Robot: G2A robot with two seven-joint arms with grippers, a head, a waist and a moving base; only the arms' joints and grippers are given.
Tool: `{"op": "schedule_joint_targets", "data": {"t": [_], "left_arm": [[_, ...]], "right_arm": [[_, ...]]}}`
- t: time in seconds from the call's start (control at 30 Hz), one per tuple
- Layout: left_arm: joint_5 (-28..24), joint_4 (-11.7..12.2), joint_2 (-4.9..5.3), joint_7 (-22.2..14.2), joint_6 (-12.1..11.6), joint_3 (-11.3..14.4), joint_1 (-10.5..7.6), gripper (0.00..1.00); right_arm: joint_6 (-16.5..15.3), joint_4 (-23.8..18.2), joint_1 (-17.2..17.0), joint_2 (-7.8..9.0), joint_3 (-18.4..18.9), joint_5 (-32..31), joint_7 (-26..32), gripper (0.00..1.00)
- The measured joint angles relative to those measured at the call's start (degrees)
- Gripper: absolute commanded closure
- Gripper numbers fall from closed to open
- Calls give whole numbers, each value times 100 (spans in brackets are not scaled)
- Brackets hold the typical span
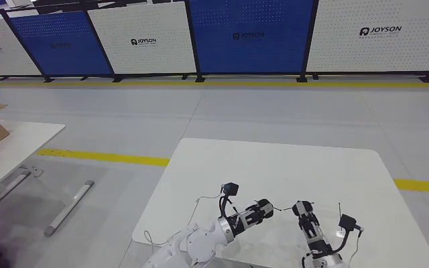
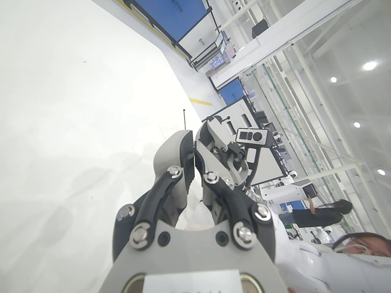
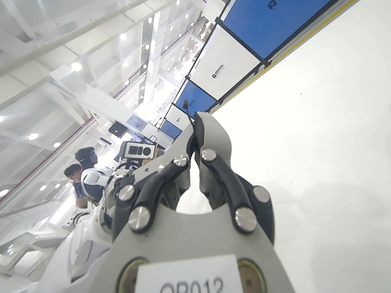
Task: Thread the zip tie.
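White table (image 1: 281, 167) standing on grey floor (image 1: 201, 114), rounded corners showing. Yellow line (image 1: 100, 157) running across floor, passing behind table. Partitions standing in row along far side, blue panels (image 1: 251, 33) alternating with white panels (image 1: 144, 37), yellow stripe (image 1: 268, 84) running at their feet. Second table (image 1: 27, 137) standing well apart at left edge, its grey foot bar (image 1: 67, 209) resting on floor. Ceiling lights (image 3: 76, 66) glowing overhead; white beam (image 2: 305, 22) crossing under roof.
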Motion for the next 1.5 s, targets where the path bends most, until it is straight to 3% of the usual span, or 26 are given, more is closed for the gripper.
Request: {"op": "schedule_joint_targets", "data": {"t": [0.6, 0.93, 1.5], "left_arm": [[0, 0, 0, 0, 0, 0, 0, 100], [0, 0, 0, 0, 0, 0, 0, 100], [0, 0, 0, 0, 0, 0, 0, 100]], "right_arm": [[101, 124, 129, -85, -82, -77, 199, 100], [-81, 139, 49, -107, 7, -56, 120, 100], [-69, 156, 36, -144, 60, -101, 300, 100]]}}
